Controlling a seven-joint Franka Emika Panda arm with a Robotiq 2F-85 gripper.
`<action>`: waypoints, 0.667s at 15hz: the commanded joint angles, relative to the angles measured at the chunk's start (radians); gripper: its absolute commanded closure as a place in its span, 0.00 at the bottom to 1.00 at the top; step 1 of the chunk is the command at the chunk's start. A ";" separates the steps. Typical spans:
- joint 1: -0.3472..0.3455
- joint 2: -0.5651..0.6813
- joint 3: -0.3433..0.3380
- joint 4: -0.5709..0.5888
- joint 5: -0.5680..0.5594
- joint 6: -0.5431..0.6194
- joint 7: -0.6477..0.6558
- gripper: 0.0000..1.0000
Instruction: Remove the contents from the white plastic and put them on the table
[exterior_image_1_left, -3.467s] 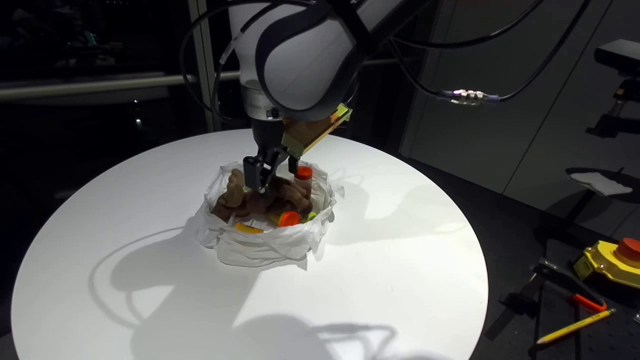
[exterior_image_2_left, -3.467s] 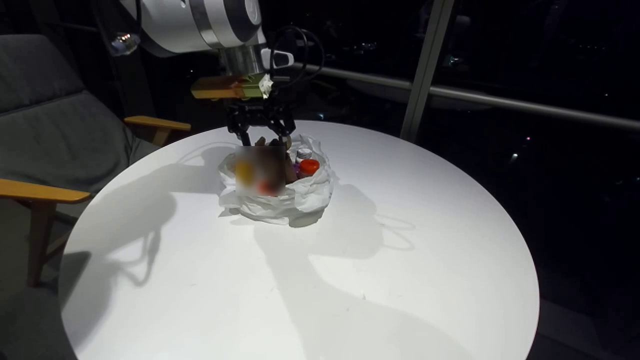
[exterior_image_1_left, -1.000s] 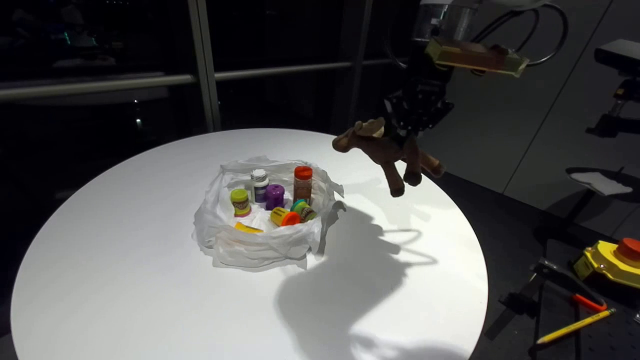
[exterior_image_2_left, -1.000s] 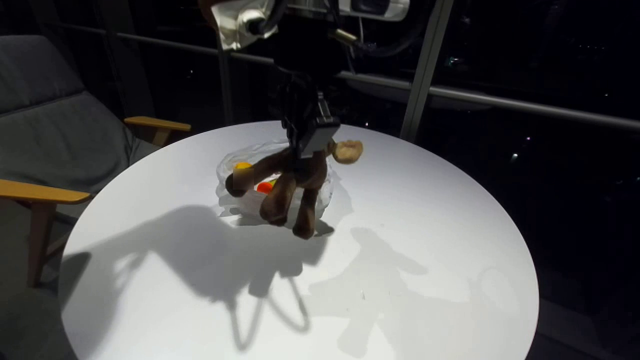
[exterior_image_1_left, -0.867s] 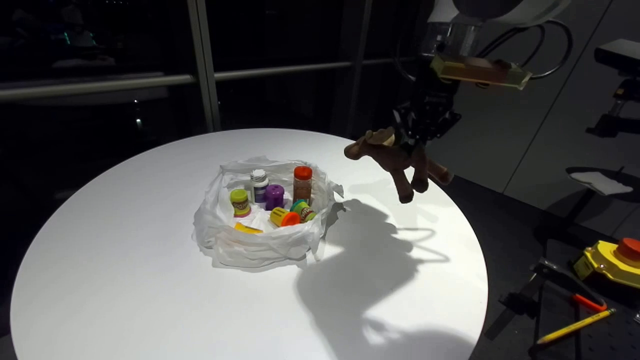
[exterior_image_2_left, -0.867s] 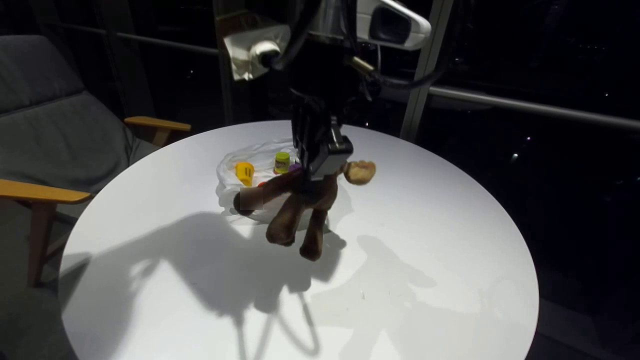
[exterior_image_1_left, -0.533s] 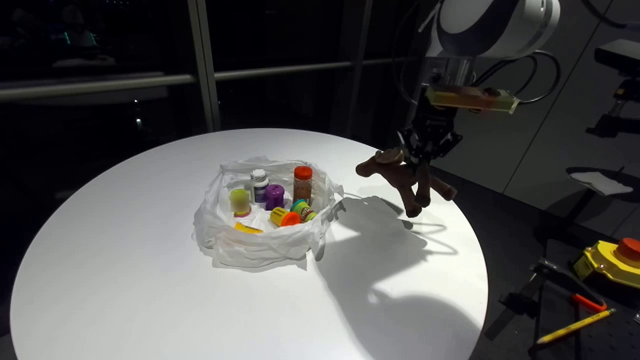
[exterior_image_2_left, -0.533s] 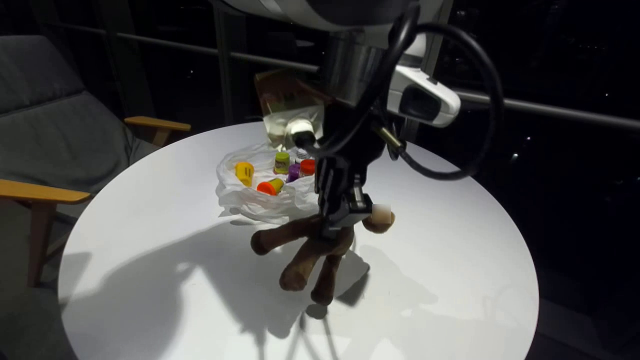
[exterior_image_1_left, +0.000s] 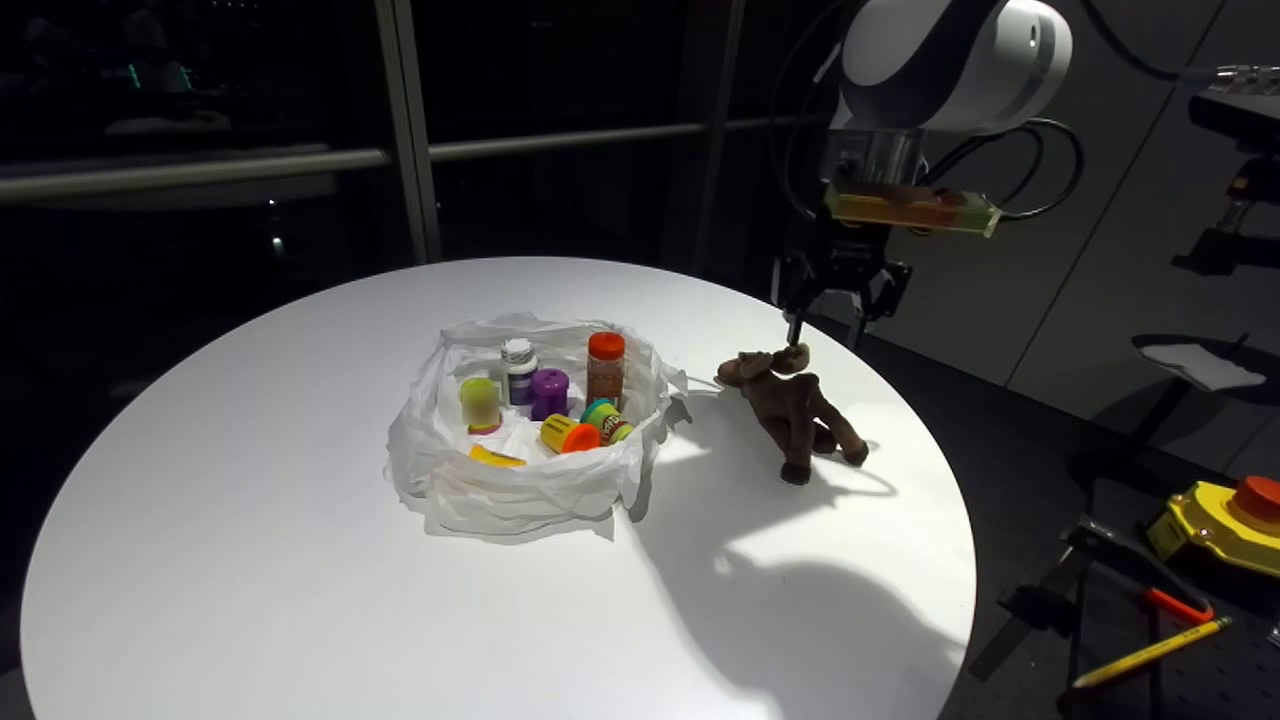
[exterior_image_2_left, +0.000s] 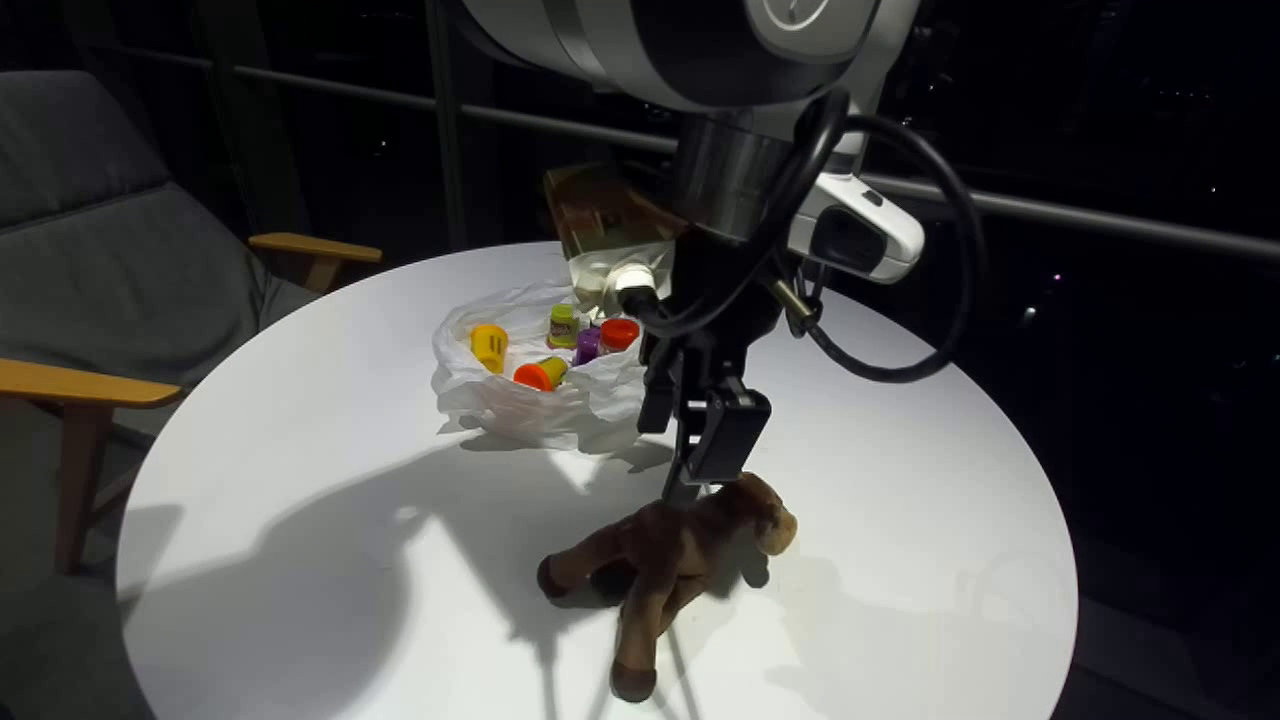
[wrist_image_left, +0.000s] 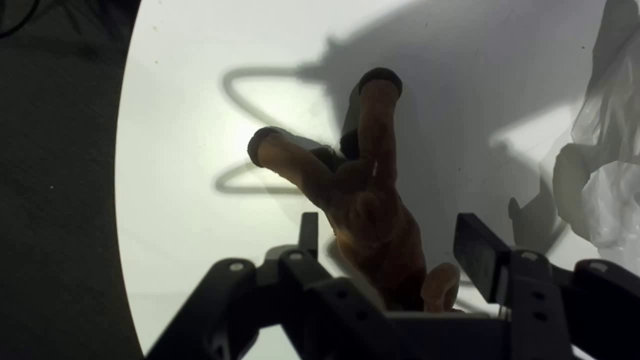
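A brown plush animal (exterior_image_1_left: 790, 405) rests on the white table (exterior_image_1_left: 300, 560), to one side of the white plastic bag (exterior_image_1_left: 520, 495). Just above the plush, my gripper (wrist_image_left: 390, 240) is open; in the wrist view the toy's body shows between its spread fingers, apart from both. Inside the wrinkled bag are a lime tub (exterior_image_1_left: 480, 405), a white bottle (exterior_image_1_left: 520, 375), a purple item (exterior_image_1_left: 549, 395), a red-lidded bottle (exterior_image_1_left: 605, 375), a yellow tub with orange lid (exterior_image_1_left: 565, 434), a green tub (exterior_image_1_left: 608, 424) and a yellow piece (exterior_image_1_left: 496, 457). The arm's mount partly covers the bag in an exterior view.
A grey armchair (exterior_image_2_left: 110, 250) with wooden arms stands beside the round table. Off the table's right side are a yellow box with a red button (exterior_image_1_left: 1225, 530) and a pencil (exterior_image_1_left: 1150, 653). A window rail (exterior_image_1_left: 200, 172) runs behind.
My gripper carried the plush out of the bag and down towards the table's edge. Within the last half second its jaws opened, and the plush now lies on the tabletop.
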 joint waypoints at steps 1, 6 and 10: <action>0.017 -0.035 0.001 0.005 0.007 -0.042 -0.002 0.00; 0.067 -0.160 0.012 -0.021 -0.110 -0.292 0.004 0.00; 0.119 -0.274 0.083 -0.033 -0.115 -0.349 -0.009 0.00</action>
